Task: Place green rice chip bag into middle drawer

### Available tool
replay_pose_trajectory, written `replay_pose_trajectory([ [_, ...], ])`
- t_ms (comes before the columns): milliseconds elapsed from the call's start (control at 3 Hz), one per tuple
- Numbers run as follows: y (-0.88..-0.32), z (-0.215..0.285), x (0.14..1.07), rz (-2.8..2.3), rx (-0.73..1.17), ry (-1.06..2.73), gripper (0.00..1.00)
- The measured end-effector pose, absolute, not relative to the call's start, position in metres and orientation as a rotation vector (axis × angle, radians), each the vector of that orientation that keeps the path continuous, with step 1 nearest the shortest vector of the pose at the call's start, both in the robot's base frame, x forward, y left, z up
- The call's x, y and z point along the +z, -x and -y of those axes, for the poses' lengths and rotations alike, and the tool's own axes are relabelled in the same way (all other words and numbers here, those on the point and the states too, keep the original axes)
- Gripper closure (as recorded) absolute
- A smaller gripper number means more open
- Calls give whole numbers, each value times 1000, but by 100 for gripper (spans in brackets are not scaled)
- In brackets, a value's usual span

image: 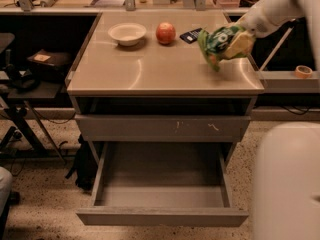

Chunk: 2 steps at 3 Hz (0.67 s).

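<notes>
The green rice chip bag (221,43) hangs tilted just above the right rear part of the counter (150,69). My gripper (244,33) comes in from the upper right and is shut on the bag's right end. The middle drawer (162,216) is pulled out wide below the counter, and its shallow box shows nothing inside. The drawer front with pale scratches (162,128) above it is closed. The bag is up at counter level, behind and to the right of the open drawer.
A white bowl (127,33), a red apple (165,32) and a small dark flat packet (191,35) sit at the back of the counter. A tape roll (302,71) lies on the right ledge. My white body (287,184) fills the lower right. Dark furniture (30,79) stands at left.
</notes>
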State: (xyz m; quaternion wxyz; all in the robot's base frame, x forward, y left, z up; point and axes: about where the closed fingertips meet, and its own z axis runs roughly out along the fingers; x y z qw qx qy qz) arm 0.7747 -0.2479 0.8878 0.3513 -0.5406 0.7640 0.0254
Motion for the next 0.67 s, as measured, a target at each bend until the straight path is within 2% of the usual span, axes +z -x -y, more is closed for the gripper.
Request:
replay_pose_trajectory([
  [333,-731,315,970,-1919,-103,1195,100],
  [667,-704,326,1014,-1859,-161,1127,100],
])
